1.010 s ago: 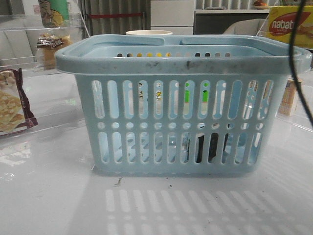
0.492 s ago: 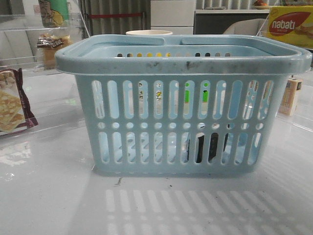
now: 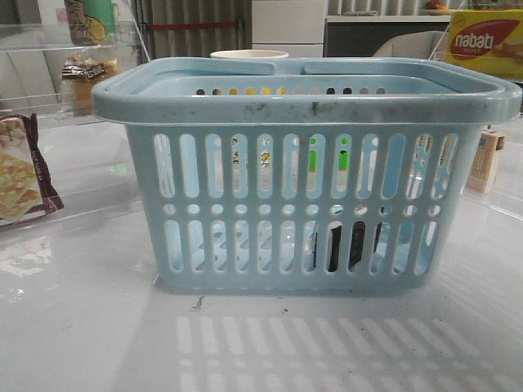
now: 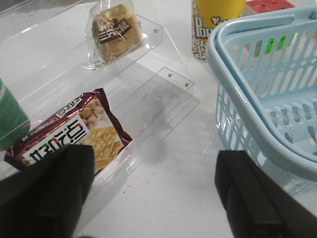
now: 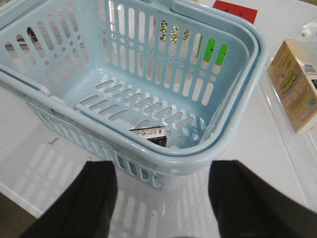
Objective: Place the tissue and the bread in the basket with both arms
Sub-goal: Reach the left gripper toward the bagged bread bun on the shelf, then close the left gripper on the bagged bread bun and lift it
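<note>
The pale blue basket (image 3: 302,175) stands mid-table. The tissue (image 5: 151,135), a dark pack, lies on the basket floor near one corner; it shows as a dark shape through the slots (image 3: 343,245). The bread (image 4: 114,34), clear-wrapped with a dark label, rests on a clear acrylic shelf left of the basket (image 3: 82,77). My left gripper (image 4: 153,183) is open over bare table between the cracker packet and the basket (image 4: 267,99). My right gripper (image 5: 161,193) is open and empty, above the table just outside the basket rim (image 5: 188,153). Neither gripper shows in the front view.
A maroon-edged cracker packet (image 4: 74,136) lies on the lower clear tray (image 4: 163,94). A yellow popcorn cup (image 4: 215,25) stands behind the basket. A small tan carton (image 5: 294,91) sits to the basket's right. A yellow Nabati box (image 3: 482,41) is at the back right.
A black cable that crossed the right edge of the front view one second ago has left the view. The basket and the goods have not moved.
</note>
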Available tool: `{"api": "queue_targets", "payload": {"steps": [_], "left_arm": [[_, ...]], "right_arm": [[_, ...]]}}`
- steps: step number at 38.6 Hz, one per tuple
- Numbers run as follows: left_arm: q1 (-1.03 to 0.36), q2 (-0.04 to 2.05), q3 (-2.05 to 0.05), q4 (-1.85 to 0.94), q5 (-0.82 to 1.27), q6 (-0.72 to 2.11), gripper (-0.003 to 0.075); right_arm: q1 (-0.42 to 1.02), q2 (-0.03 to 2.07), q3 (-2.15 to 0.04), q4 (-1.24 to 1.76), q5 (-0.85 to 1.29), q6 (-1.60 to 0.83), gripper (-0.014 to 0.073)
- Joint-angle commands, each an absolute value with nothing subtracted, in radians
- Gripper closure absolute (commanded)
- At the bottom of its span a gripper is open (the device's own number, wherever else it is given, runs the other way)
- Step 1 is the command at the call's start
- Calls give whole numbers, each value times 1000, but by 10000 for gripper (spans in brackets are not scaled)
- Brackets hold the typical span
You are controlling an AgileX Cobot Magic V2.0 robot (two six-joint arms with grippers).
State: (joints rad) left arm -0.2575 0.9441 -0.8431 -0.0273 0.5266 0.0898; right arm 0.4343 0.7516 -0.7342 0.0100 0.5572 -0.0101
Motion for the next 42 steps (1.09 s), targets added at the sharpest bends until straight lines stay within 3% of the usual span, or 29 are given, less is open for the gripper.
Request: {"api": "queue_targets", "payload": {"steps": [1, 24, 38, 42], "left_arm": [[-266, 1057, -953, -28, 435, 87, 93], [-171, 1741, -1594, -12, 453, 81, 99], [-121, 1926, -1712, -10, 357, 81, 99], [-121, 1945, -1712, -8, 321, 81, 146]], "right_arm": [[435, 746, -762, 0, 489, -20, 78], [435, 746, -762, 0, 489, -20, 78], [435, 746, -762, 0, 489, -20, 78], [435, 746, -762, 0, 489, -20, 78]]}}
